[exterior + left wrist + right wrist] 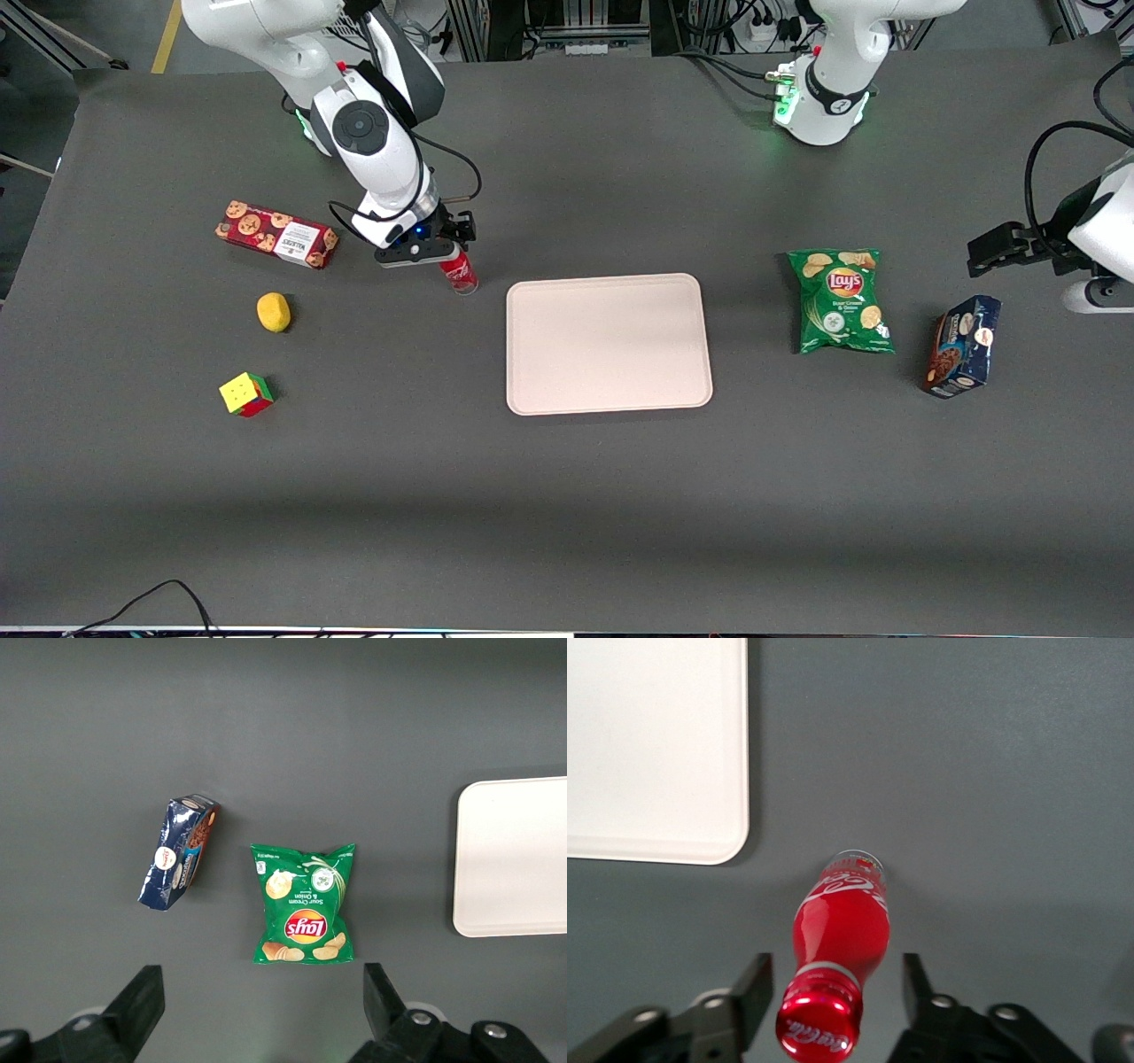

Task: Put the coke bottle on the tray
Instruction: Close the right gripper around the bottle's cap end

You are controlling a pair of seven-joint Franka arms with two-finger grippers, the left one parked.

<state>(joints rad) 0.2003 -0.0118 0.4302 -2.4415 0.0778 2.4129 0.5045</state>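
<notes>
Tabletop [567,496]: dark grey, carrying everything.
Coke bottle [840,935]: standing upright near the tray [608,343], toward the working arm's end.
Gripper [833,992]: fingers [749,992] gaping either side of the neck, gripping nothing.
Advice: centre, close below the cap, lift straight.

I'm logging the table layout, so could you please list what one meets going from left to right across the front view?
Red cookie box → Rubik's cube → lemon → gripper, open around the coke bottle → tray → Lay's chip bag → dark blue cookie box.
</notes>
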